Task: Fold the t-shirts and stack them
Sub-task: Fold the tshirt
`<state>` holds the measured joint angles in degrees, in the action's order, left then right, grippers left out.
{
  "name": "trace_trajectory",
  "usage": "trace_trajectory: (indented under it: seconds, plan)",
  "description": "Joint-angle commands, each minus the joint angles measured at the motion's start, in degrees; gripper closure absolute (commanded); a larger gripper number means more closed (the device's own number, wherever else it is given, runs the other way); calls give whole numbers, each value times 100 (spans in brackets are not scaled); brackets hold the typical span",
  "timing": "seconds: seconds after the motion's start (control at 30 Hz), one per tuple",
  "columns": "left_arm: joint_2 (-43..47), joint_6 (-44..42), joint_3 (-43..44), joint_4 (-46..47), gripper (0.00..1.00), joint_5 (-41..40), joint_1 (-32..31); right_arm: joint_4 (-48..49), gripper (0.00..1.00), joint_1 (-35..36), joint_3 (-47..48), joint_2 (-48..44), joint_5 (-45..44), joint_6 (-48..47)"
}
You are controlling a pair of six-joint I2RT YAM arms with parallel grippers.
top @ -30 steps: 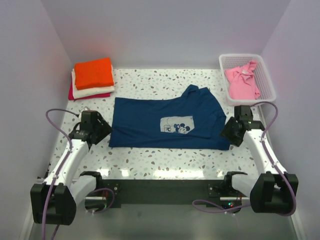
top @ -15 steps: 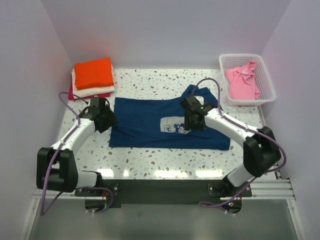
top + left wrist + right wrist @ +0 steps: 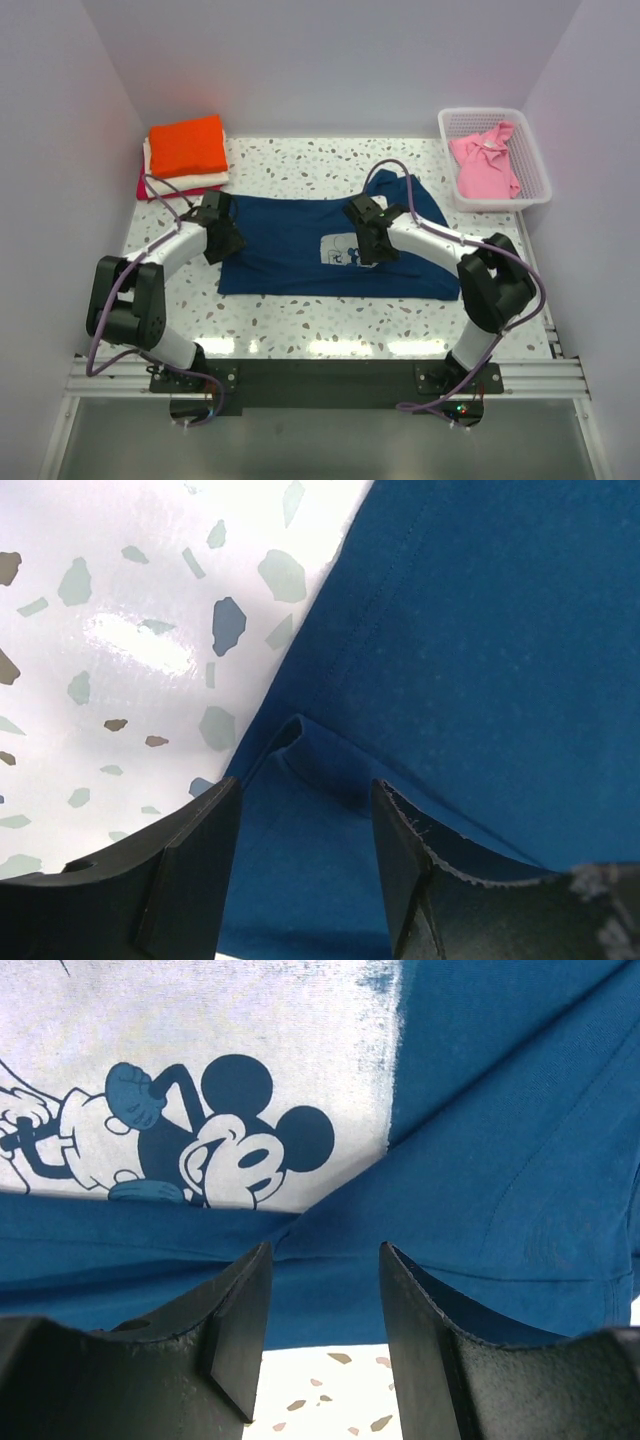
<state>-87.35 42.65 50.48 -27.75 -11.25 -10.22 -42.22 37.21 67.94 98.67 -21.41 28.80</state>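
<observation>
The navy t-shirt [image 3: 300, 255] lies spread flat mid-table, its white cartoon graphic [image 3: 200, 1080] partly under my right arm. Low over the shirt's left edge, my left gripper [image 3: 225, 236] stands open, its jaws [image 3: 305, 865] straddling a small fold of navy cloth. My right gripper [image 3: 363, 240] is open beside the graphic, and between its jaws [image 3: 325, 1330] lie navy cloth and a strip of table. Folded orange [image 3: 187, 145], cream [image 3: 185, 181] and magenta [image 3: 150, 190] t-shirts are stacked at the far left. A pink t-shirt [image 3: 483, 165] lies crumpled in the basket.
The white lattice basket [image 3: 535, 160] stands at the far right corner. Purple cables loop above both arms. White walls close in the speckled table [image 3: 300, 165] on three sides, and the black rail runs along the near edge.
Both arms have swung in from the near corners. The left one went to the shirt's left edge, the right one from the right side to the graphic at centre.
</observation>
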Motion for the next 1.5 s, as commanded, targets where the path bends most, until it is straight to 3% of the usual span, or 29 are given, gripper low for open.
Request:
trace_trajectory:
  seconds: [0.0, 0.63, 0.83, 0.97, 1.23, 1.47]
  plan:
    - [-98, 111, 252, 182, 41, -229, -33, 222, 49, 49, 123, 99, -171, -216]
    - [-186, 59, 182, 340, 52, -167, -33, 266, 51, 225, 26, 363, -83, -6]
    - [-221, 50, 190, 375, 54, -141, -33, 196, 67, 216, 96, 416, -144, 126]
    - [-239, 33, 182, 384, 55, -150, -33, 135, 85, 216, 140, 451, -144, 179]
    - [-239, 6, 199, 393, 61, -159, -33, 117, 100, 216, 123, 363, -109, 197]
    - [-230, -20, 225, 375, 64, -168, -33, 47, 100, 216, 158, 223, -162, 267]
